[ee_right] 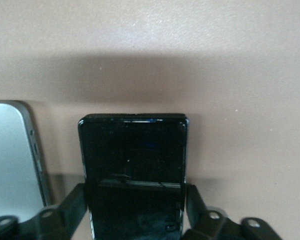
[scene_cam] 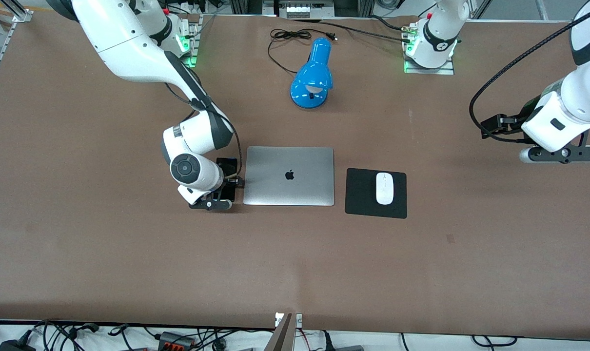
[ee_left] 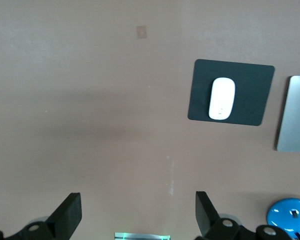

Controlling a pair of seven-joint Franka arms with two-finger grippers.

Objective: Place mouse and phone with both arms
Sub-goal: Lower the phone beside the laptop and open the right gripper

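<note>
My right gripper (ee_right: 135, 212) is letting go of the phone (ee_right: 133, 165) beside the laptop (scene_cam: 289, 176); my left gripper (ee_left: 138, 215) waits wide open, holding nothing

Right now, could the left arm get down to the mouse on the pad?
Probably yes. The mouse lies uncovered on the mouse pad, nothing over or against it. The left gripper hangs open over bare table toward its own end. The right gripper is busy at the phone, beside the laptop.

Right end effector (ee_right: 135, 210) opening; left end effector (ee_left: 138, 215) spread, waiting.
</note>
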